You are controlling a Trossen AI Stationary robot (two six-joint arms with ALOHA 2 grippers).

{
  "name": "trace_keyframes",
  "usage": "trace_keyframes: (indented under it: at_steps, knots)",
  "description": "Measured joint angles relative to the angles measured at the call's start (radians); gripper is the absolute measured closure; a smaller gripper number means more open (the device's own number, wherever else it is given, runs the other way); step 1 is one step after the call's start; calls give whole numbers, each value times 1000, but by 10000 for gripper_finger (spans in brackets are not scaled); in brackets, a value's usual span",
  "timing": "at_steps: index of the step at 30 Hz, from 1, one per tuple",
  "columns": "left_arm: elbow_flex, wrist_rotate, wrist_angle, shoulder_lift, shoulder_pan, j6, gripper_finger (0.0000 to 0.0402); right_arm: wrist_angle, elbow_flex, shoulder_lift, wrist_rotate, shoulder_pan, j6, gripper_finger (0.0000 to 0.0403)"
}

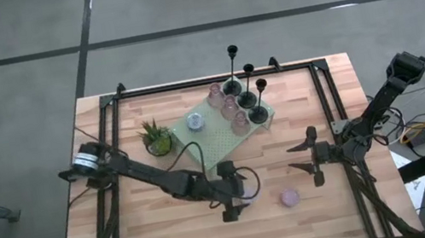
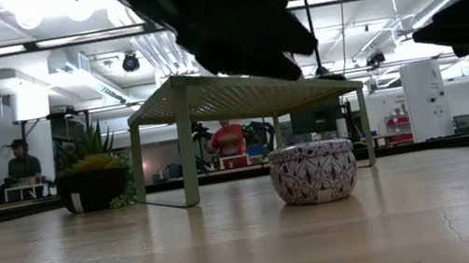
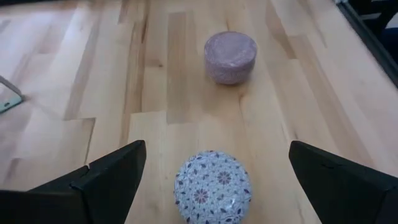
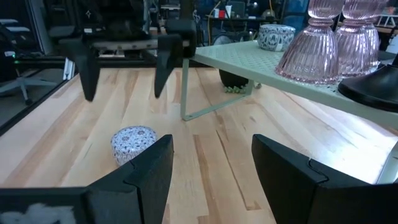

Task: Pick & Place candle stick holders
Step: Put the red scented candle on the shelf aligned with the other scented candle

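A low round puck with a blue floral pattern [image 3: 213, 186] sits on its flat base on the table, well below the open fingers of my left gripper [image 3: 216, 149], which touch nothing. In the high view my left gripper [image 1: 237, 190] is at the table's middle front. A pink puck [image 3: 231, 57] stands farther right, also in the high view [image 1: 290, 198]. My right gripper [image 1: 301, 158] is open and empty, right of centre and pointing left. Three black sticks [image 1: 250, 87], pink glass cups [image 1: 228, 108] and another patterned puck [image 1: 195, 122] stand on the pale green stand [image 1: 220, 139].
A small spiky potted plant [image 1: 157, 137] stands left of the perforated stand. The stand's legs [image 2: 185, 149] rest on the table behind the patterned puck [image 2: 314, 172]. Bare wood lies at the front left. People sit in the room beyond the table.
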Motion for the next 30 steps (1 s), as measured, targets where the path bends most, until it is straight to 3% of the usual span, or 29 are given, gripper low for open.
trace_keyframes:
  at_steps: [24,30]
  knots:
    - [8,-11,17,165,2,-32,4,-2,0,0,0,0,1,193]
    - [8,8,24,161,4,-51,27,-2,0,0,0,0,1,193]
